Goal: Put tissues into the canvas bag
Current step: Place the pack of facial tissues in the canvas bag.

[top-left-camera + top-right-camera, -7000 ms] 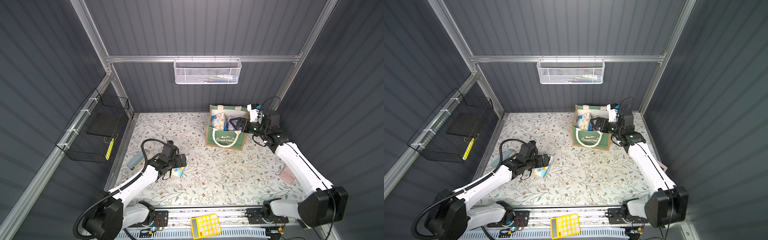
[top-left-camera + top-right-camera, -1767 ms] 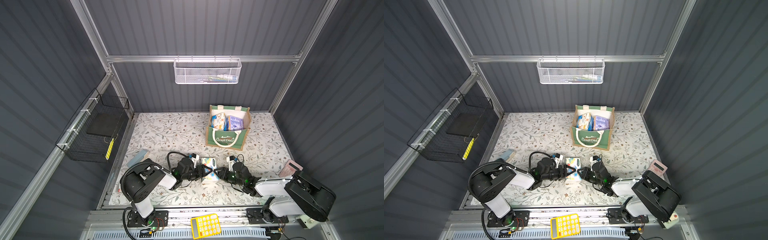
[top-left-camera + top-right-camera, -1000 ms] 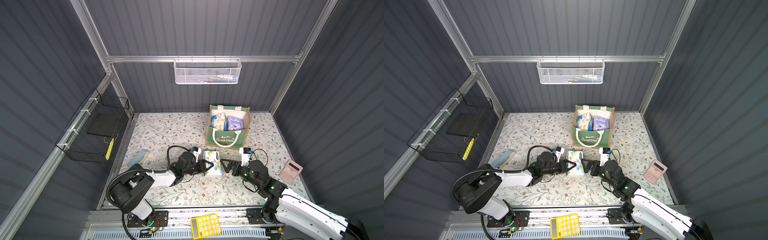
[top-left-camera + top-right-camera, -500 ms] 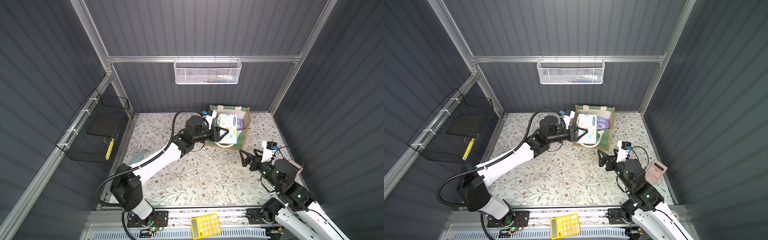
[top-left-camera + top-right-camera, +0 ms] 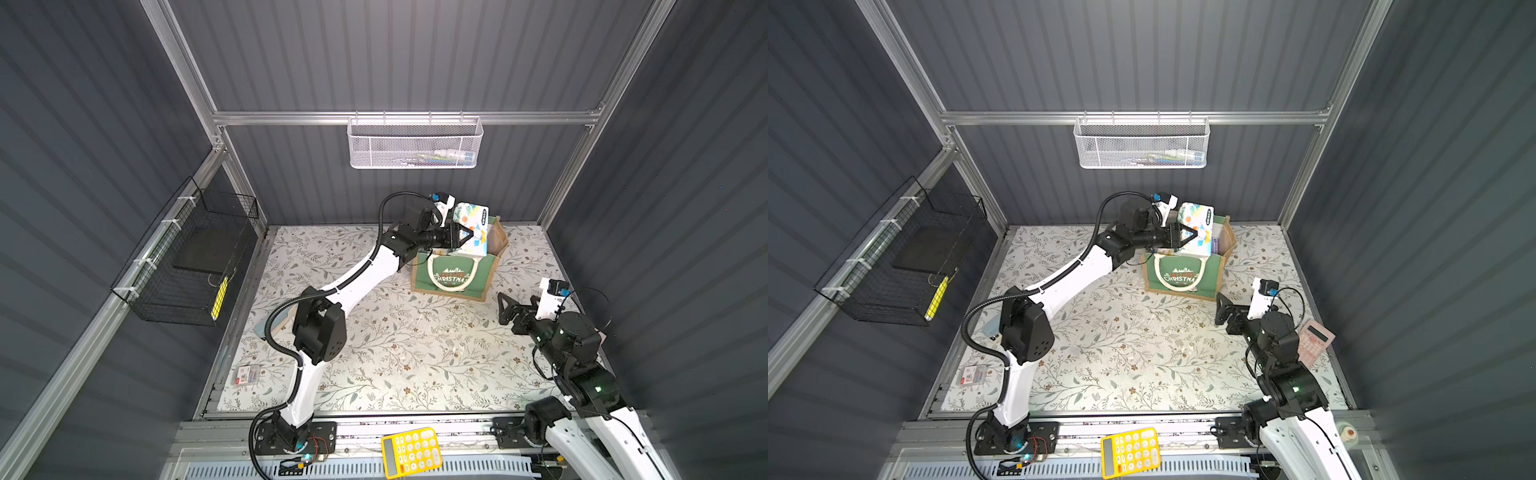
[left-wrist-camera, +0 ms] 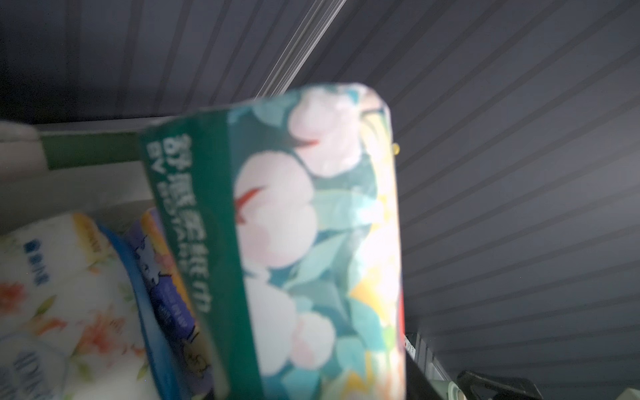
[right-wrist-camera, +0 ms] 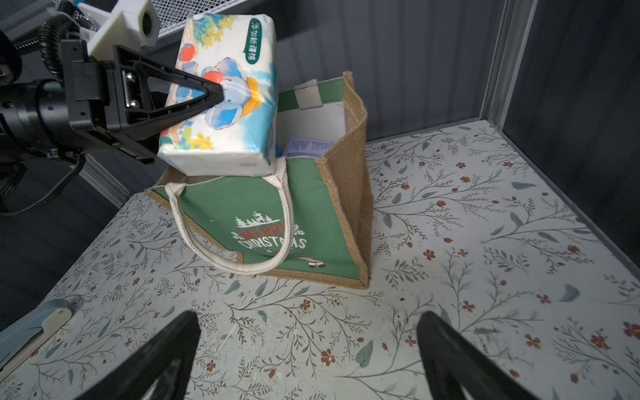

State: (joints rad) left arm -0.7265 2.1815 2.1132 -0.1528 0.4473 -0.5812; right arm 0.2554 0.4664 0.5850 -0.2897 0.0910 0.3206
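- The left gripper (image 5: 468,235) pinches the cartoon-printed pack (image 5: 474,219) across its two broad faces. In the right wrist view one black finger (image 7: 209,97) presses on the printed elephant, and the opposite finger is hidden behind the pack.
- We see the cartoon-printed pack (image 7: 242,69) held on end and slightly tilted, above the mouth of the canvas bag (image 7: 311,214), over about the middle of the opening.
- The lower end of the pack sits level with the bag's front rim, next to a rope handle. We cannot tell whether it touches the rim.
- The canvas bag (image 5: 453,276) stands upright on the floral table (image 5: 415,353), close to the rear wall, with its green lettered front facing the arms.
- Inside the bag, the left wrist view shows a white pack with orange flowers (image 6: 52,294) and beside it a purple pack (image 6: 162,277). Both are blurred.
- The right gripper (image 5: 503,309) is spread wide and holds nothing. It hangs above bare table, well apart from the bag and pointed toward it, and its two fingers (image 7: 162,360) frame the bottom of the right wrist view.
- The yellow calculator (image 5: 411,451) lies on the front rail, off the table.
- The pink calculator (image 5: 1315,336) lies at the table's right edge, beside the right arm.
- The white mesh basket (image 5: 415,143) hangs on the rear wall above the bag.
- The black wire basket (image 5: 191,257) hangs on the left wall.
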